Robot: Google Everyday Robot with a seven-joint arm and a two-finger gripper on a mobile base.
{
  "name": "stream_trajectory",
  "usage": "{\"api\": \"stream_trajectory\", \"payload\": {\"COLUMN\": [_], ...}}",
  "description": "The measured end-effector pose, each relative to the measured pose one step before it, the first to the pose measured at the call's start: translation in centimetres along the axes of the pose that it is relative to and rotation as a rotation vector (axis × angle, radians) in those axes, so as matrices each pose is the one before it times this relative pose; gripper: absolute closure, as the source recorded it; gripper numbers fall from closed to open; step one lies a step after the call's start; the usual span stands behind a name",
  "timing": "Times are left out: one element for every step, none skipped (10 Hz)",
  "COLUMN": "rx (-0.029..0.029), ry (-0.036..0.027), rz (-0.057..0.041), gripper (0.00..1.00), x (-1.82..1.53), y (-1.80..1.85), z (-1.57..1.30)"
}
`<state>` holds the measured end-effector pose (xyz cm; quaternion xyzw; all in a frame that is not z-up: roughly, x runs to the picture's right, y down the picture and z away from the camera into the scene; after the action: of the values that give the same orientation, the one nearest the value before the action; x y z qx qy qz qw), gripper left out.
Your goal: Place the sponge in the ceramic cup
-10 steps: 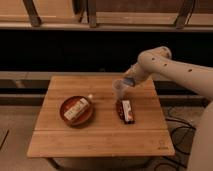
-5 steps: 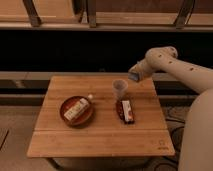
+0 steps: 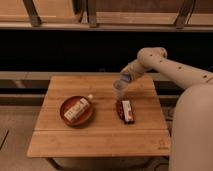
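Since half a second ago the gripper (image 3: pixel 124 80) has come back down and to the left, from a spot off the cup's far right side to just above the ceramic cup (image 3: pixel 119 91); cup, dish and packet unmoved. Fingers closed tight, pointing down at the cup's mouth. A small pale-blue patch shows at their tips, taken to be the sponge (image 3: pixel 125 77), pinched there and not yet in the cup; its outline cannot be made out, and whether it touches the rim cannot be told. Cup stands upright near the far right part of the wooden surface (image 3: pixel 100 137), its upper edge partly masked by the gripper; cup interior not visible. Dark red packet (image 3: pixel 125 111) with a white label lies flat just in front of the cup. Round red-brown dish (image 3: pixel 65 116) sits well to the left, carrying a cream block (image 3: pixel 77 108) laid diagonally; a small pale bit at the block's far end is too unclear to name. Arm (image 3: pixel 165 62) reaches in from the right; the robot body (image 3: pixel 192 130) is cut off by the right and bottom edges and hides the surface's right corner.
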<state>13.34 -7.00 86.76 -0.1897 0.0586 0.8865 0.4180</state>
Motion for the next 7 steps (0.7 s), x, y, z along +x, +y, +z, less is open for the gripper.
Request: {"api": "stream_trajectory", "payload": {"rx": [-0.00159, 0.00057, -0.0009, 0.00048, -0.0004, -0.00021, 0.00233], "ry": [0.0178, 0.00494, -0.00054, -0.00018, 0.00075, -0.00052, 0.00039], "rz": [-0.01229, -0.0019, 0.00013, 0.00046, -0.00064, -0.00032, -0.00329], "gripper": [1.0, 1.0, 1.0, 1.0, 1.0, 1.0, 1.0], "x": [0.457, 0.124, -0.019, -0.016, 0.043, -0.016, 0.03], "y": [0.402, 0.027, 0.044, -0.058, 0.057, 0.015, -0.072], "z": [0.41, 0.139, -0.052, 0.003, 0.033, -0.039, 0.029]}}
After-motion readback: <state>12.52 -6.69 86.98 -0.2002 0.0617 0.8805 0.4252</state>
